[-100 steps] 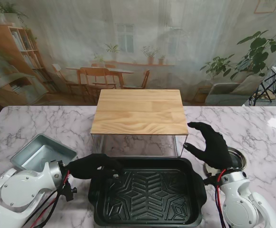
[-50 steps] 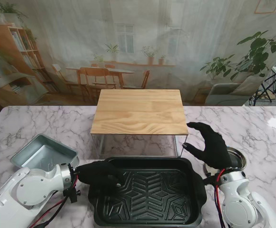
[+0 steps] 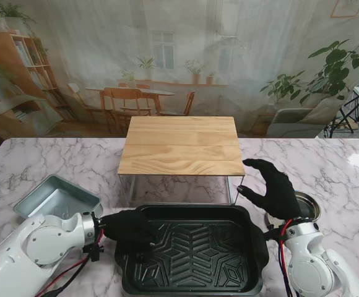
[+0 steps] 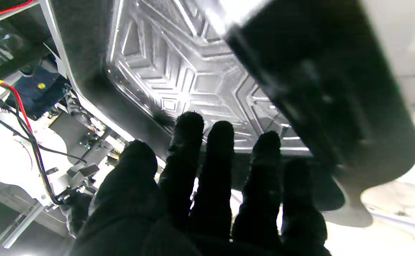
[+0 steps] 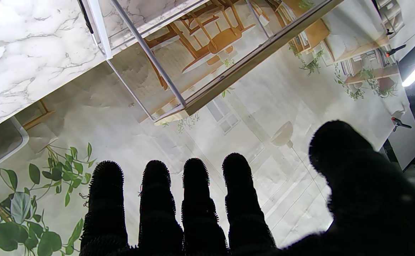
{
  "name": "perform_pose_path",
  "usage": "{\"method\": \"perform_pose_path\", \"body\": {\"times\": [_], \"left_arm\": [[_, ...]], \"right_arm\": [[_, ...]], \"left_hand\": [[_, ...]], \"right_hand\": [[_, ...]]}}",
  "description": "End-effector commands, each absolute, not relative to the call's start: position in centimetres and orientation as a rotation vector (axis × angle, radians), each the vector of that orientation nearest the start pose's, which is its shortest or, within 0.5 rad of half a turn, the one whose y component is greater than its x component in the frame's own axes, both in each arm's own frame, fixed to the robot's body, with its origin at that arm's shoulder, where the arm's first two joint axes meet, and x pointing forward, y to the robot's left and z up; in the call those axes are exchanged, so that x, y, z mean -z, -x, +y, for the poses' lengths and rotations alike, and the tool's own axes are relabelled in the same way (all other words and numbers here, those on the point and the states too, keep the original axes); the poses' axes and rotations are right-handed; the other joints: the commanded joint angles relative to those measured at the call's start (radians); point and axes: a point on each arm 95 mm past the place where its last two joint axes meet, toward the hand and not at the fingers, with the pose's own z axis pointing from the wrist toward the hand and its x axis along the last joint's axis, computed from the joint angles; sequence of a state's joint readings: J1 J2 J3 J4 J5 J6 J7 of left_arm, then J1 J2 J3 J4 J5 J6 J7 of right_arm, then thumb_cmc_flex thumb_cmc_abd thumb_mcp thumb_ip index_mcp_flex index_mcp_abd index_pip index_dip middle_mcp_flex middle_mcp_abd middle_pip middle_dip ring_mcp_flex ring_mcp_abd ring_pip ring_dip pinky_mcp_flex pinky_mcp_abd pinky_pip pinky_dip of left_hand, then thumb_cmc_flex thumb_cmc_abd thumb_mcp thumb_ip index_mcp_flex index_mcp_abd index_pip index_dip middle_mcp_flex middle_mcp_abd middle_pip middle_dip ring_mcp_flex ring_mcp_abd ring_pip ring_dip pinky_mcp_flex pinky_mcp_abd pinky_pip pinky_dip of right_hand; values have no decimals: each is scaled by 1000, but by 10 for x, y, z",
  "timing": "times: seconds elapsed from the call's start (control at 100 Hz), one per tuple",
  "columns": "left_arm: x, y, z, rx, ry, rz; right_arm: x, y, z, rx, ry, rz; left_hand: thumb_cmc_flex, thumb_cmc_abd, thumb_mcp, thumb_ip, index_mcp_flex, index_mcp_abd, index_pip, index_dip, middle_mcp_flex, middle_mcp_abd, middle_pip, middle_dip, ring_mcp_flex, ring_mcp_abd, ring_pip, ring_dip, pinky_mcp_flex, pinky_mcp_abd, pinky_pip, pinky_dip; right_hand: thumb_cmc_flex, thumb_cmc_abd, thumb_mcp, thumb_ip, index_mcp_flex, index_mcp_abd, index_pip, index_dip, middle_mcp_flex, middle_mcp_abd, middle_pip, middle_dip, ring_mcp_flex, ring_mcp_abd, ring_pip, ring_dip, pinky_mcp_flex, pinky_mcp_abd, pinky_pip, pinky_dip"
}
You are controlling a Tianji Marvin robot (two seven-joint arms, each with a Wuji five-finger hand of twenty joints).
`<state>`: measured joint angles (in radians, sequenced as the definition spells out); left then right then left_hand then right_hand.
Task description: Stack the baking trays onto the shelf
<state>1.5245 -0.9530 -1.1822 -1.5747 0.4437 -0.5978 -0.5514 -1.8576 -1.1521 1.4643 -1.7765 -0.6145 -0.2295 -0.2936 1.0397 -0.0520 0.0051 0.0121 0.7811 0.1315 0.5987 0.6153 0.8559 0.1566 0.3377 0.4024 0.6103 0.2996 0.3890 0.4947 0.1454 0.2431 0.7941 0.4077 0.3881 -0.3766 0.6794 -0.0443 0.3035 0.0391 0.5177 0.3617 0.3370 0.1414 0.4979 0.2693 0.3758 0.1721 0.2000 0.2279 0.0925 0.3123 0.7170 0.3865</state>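
A black baking tray [image 3: 192, 255] with a patterned floor [image 4: 193, 81] lies on the marble table nearest me. My left hand [image 3: 130, 226] rests at its left rim, with its straight fingers [image 4: 214, 160] reaching over the rim into the tray and the thumb beside them; no closed grip shows. A smaller grey tray [image 3: 56, 199] sits tilted at the left. The wooden shelf [image 3: 182, 146] stands beyond the black tray on thin white legs [image 5: 147, 53]. My right hand [image 3: 275, 188] hovers open, fingers [image 5: 197, 199] spread, by the shelf's front right leg, holding nothing.
A round metal dish [image 3: 307, 207] lies on the table just behind my right hand. The marble table [image 3: 334, 167] stretches to both sides of the shelf. A printed room backdrop [image 3: 179, 62] closes off the far side.
My left arm has swung inward and the left hand has come down onto the black tray's left rim. The right hand and the trays have stayed put.
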Motion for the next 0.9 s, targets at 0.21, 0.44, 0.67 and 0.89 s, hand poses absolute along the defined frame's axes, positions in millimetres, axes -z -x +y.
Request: {"method": "perform_pose_path", "body": {"times": [0.21,0.44,0.67,0.89], "left_arm": [[340,-363,7,1773,1238,2359],[341,-366,18,1722,1219,2382],[341,-369,29,1691,1201,2389],[339,-372,38,1659,1181,2403]], "right_arm": [[298,-339,-47,-1940,-1407,900],[299,-340,-47,-1934,-1414,902],[299,-340,-47,-1931,-1416,896],[299,-341,-46,-1928,-1420,897]], "left_hand": [[-78,29,-19,-21,106,-37,143,51,104,-48,56,37,71,-18,62,30,24,-21,52,21],[-95,25,-22,-24,135,-38,180,60,126,-56,65,39,90,-20,74,31,30,-15,60,25],[-113,22,-22,-23,152,-46,210,65,144,-68,74,40,107,-29,83,31,43,-9,74,31],[-124,20,-19,-20,145,-53,209,58,135,-79,68,33,102,-40,74,23,40,-3,76,32]], "right_hand": [[-26,42,6,-18,7,-29,7,-20,9,1,13,10,3,-19,-38,-7,-8,-1,-22,13],[-25,43,5,-17,6,-29,7,-20,8,3,13,10,3,-18,-38,-7,-9,-1,-22,14],[-24,45,5,-17,6,-28,7,-20,8,3,13,10,2,-19,-38,-7,-8,-2,-22,14],[-24,45,5,-17,6,-27,7,-20,8,4,14,10,3,-17,-37,-7,-9,-2,-22,15]]}}
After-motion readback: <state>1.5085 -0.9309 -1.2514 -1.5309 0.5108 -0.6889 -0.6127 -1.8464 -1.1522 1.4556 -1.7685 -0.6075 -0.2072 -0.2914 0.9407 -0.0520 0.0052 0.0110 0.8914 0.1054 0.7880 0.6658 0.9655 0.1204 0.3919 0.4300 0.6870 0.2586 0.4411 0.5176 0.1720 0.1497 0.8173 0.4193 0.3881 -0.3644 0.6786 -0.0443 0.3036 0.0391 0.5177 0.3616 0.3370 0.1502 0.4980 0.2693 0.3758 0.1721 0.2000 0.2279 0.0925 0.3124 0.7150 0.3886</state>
